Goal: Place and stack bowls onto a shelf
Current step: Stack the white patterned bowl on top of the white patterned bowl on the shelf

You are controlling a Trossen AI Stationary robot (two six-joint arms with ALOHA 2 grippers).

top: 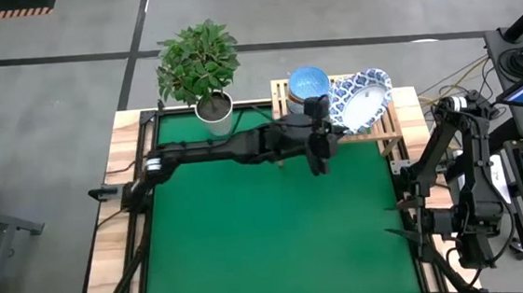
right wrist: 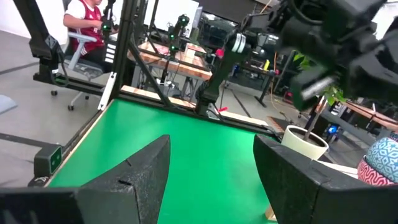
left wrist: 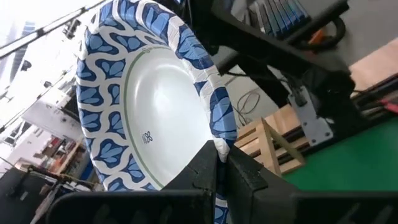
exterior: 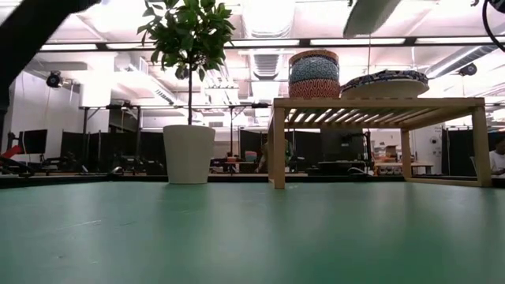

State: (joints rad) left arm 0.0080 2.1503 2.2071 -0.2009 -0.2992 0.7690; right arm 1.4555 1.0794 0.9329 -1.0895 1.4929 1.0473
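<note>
Green table (top: 269,239), bare across its near half. At the far edge, the wooden shelf (exterior: 379,102); left of it, a potted plant (top: 201,62) in a white pot.

On the shelf's left end, a stack of small bowls (exterior: 314,75), blue on top, red-patterned beneath. On the right end, a wide white bowl with blue patterned rim (top: 363,99), seemingly tipped, though from table height its base looks close to flat on the slats.

Left gripper (top: 319,133) just near of the shelf, jaws clenched on the wide bowl's rim at its near-left edge. Right gripper (right wrist: 211,180) parked at the right table edge, well apart from the shelf, jaws released and holding nothing.

Main risks, by judgement:
- Letting go while the bowl sits tipped: a slide off the right end, onto the table or floor, possibly a chip or break.
- Pulling back without opening fully: bowl dragged off the slats toward the near side.
- Swinging left on retreat: a knock to the small stack, toppling it.
- Thin rim pinch: slip and rotation in the grip before the bowl settles.
</note>
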